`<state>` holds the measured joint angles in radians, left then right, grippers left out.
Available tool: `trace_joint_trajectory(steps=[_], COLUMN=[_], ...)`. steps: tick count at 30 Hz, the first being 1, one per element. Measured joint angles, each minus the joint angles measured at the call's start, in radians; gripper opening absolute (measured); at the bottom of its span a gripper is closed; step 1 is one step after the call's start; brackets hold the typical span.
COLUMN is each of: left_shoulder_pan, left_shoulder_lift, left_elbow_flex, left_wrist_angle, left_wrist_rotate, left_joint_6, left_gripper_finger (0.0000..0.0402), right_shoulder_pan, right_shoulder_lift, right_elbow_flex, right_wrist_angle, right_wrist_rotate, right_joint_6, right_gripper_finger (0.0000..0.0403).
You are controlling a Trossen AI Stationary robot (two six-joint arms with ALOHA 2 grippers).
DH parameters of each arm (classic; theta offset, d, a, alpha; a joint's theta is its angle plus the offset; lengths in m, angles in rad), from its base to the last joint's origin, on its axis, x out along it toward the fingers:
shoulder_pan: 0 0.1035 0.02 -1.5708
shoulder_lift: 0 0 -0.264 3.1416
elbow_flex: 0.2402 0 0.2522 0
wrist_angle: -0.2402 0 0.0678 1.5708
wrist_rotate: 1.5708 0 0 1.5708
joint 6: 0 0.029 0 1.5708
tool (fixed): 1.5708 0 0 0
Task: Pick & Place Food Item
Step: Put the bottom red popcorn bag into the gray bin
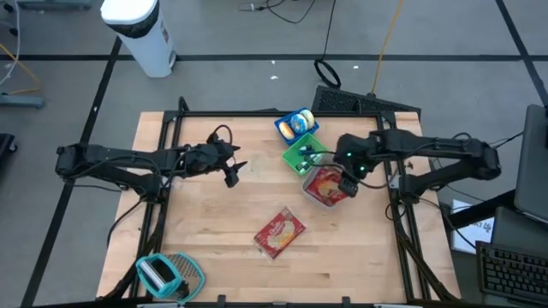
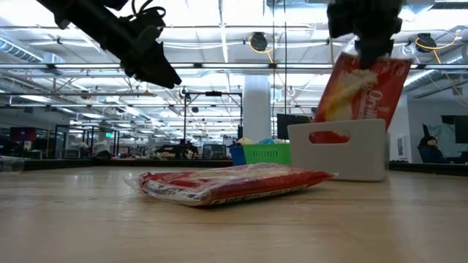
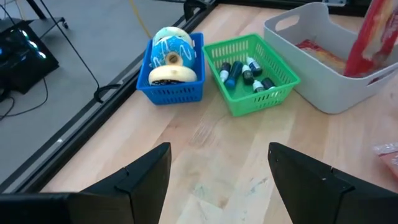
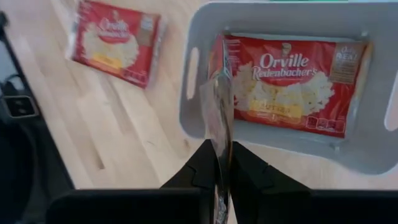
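Note:
A red popcorn packet (image 4: 219,118) hangs edge-on over the grey bin (image 4: 193,74), with my right gripper (image 4: 222,163) shut on it. In the low view this packet (image 2: 362,88) stands tilted, its lower end behind the bin's wall (image 2: 340,150). Another packet (image 4: 292,84) lies flat on the bin's floor. One more packet (image 1: 280,233) lies flat on the table nearer the front. My left gripper (image 1: 231,177) hovers open above bare table left of the baskets, with nothing between its fingers (image 3: 149,174). My right gripper pinches the packet's upper edge (image 4: 219,144) between its two fingers, which come from above and slant downward. The packet hangs below them, tilted, with its lower end inside the bin; whether that end rests on the packet beneath, I cannot tell.
A blue basket (image 3: 171,62) with donuts and a green basket (image 3: 252,74) with small bottles stand just behind the bin. A teal basket (image 1: 169,275) sits at the table's near left corner. A black frame (image 1: 171,128) borders the table.

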<state>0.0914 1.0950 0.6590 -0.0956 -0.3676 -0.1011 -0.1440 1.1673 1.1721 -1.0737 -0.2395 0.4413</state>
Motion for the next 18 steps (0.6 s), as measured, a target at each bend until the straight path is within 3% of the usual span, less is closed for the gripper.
trace_joint_trajectory(steps=[18], left_shoulder_pan=[0.0], left_shoulder_lift=[-0.001], left_elbow_flex=[0.0], left_wrist_angle=[-0.001], left_wrist_rotate=[0.002], left_joint_6=[0.0], left_gripper_finger=[0.0271], right_shoulder_pan=[0.0], right_shoulder_lift=[0.179], right_elbow_flex=[-0.001], right_wrist_angle=[0.108], right_wrist_rotate=[0.007], right_joint_6=[-0.132], right_gripper_finger=[0.0038])
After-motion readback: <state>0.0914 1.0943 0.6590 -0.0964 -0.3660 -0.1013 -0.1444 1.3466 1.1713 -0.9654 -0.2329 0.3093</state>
